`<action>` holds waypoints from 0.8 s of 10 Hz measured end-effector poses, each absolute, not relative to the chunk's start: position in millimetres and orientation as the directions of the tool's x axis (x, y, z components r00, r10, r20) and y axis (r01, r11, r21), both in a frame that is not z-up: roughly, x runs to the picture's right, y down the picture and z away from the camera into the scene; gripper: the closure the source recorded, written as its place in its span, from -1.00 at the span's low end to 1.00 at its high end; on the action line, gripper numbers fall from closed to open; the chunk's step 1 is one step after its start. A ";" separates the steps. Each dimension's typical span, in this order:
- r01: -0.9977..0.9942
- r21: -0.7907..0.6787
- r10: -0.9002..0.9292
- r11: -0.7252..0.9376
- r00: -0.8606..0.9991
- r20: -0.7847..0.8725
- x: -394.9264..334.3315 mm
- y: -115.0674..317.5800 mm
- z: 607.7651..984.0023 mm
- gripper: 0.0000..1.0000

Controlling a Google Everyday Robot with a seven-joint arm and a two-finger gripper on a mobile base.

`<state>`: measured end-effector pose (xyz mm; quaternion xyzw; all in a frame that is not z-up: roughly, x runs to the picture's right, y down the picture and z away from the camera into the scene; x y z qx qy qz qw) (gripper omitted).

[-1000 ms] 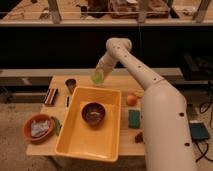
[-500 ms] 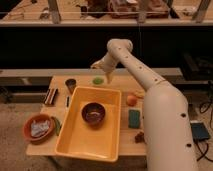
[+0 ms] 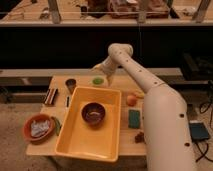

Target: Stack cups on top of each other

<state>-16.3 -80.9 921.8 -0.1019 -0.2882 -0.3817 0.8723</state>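
Wooden table (image 3: 116,82); claw (image 3: 100,68) above green cup (image 3: 98,80); dark wall (image 3: 50,50) behind.

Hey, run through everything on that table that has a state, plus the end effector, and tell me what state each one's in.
Green cup: upright on the table, unstacked.
Dark cup: upright on the table, unstacked.
End effector: open, hovering just above the green cup.
Brown bowl: upright inside the yellow tray.
Orange bowl: holds a crumpled cloth.
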 end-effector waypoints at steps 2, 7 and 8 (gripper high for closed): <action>0.729 0.036 -0.603 0.683 0.536 0.591 -14.6 -72.4 932.8 -0.60; 0.736 0.015 -0.594 0.677 0.533 0.603 -15.9 -64.6 947.3 0.16; 0.738 0.016 -0.596 0.675 0.532 0.601 -15.7 -65.1 946.2 0.40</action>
